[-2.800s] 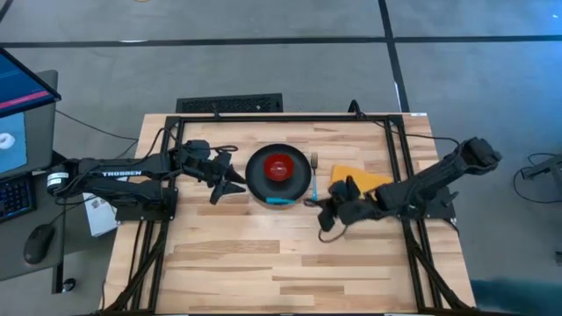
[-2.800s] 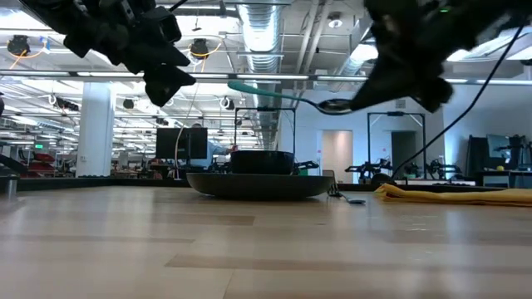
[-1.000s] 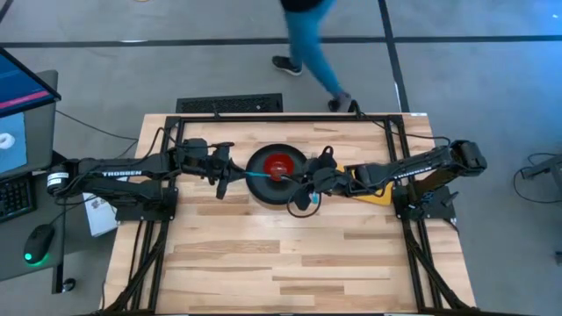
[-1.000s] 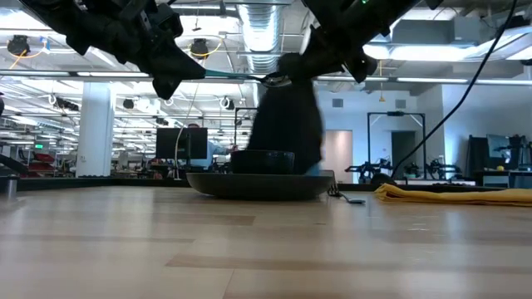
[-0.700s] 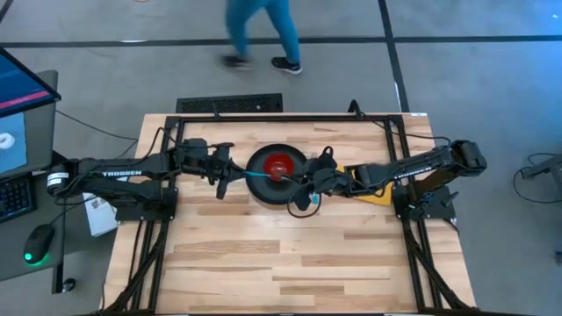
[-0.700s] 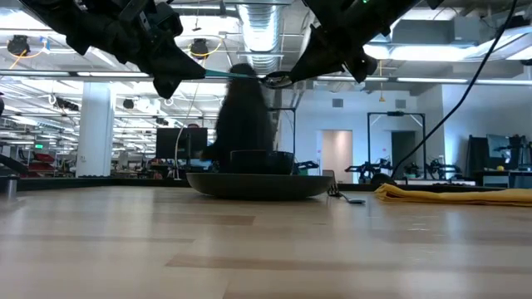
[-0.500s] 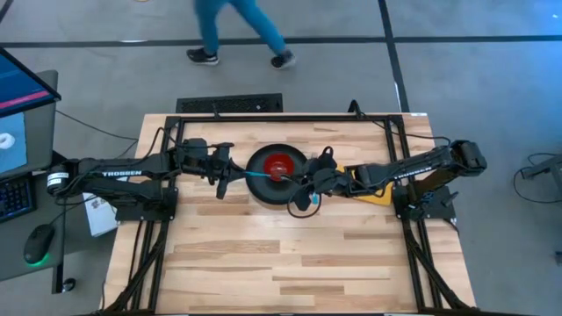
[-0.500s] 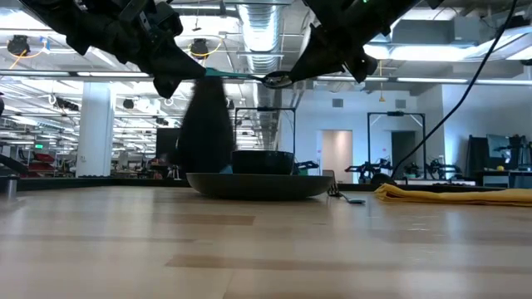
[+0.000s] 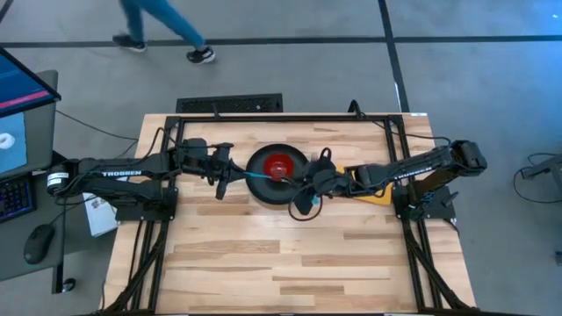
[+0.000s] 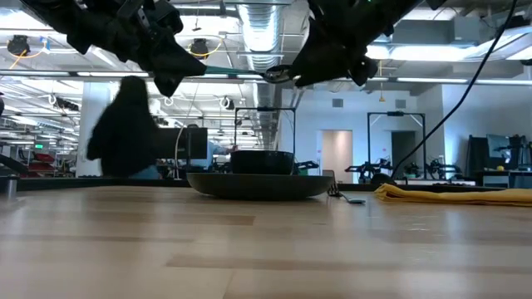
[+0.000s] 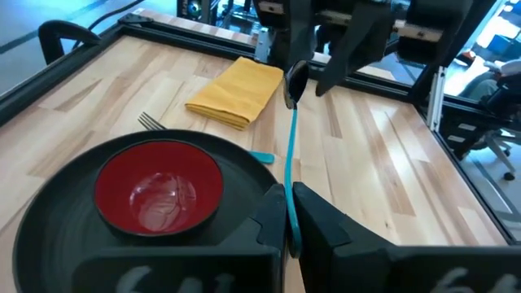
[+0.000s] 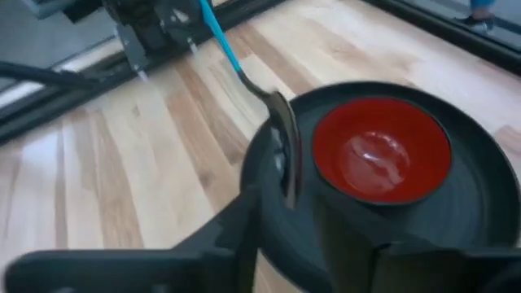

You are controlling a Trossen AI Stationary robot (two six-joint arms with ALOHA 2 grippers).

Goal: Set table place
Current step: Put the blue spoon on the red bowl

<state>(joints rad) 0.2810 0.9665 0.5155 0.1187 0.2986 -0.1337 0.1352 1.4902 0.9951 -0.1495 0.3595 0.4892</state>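
The table (image 9: 263, 263) spreads pale and planked under me, with its thin black frame along the edges. Beyond its far edge a person (image 9: 162, 22) walks across the grey floor; in the low view the same person (image 10: 125, 124) shows as a dark shape behind the table.

My left arm reaches in from the table's left side and my right arm from its right side, so the two meet over the far half of the table, near its middle.

The round black plate (image 9: 260, 183) sits there on the wood, and the small red bowl (image 9: 279, 165) rests inside it, near the centre. The yellow napkin (image 11: 238, 91) lies flat on the table beside the plate, toward the right edge. The fork (image 11: 149, 122) lies on the wood between plate and napkin, its tines showing at the plate's rim.

The spoon (image 11: 291, 142) hangs in the air over the middle of the plate, level between my two grippers. My left gripper (image 11: 286, 216) has its fingers clamped on the blue handle's end. My right gripper (image 12: 286, 175) has its fingers opening around the metal bowl end of the spoon.
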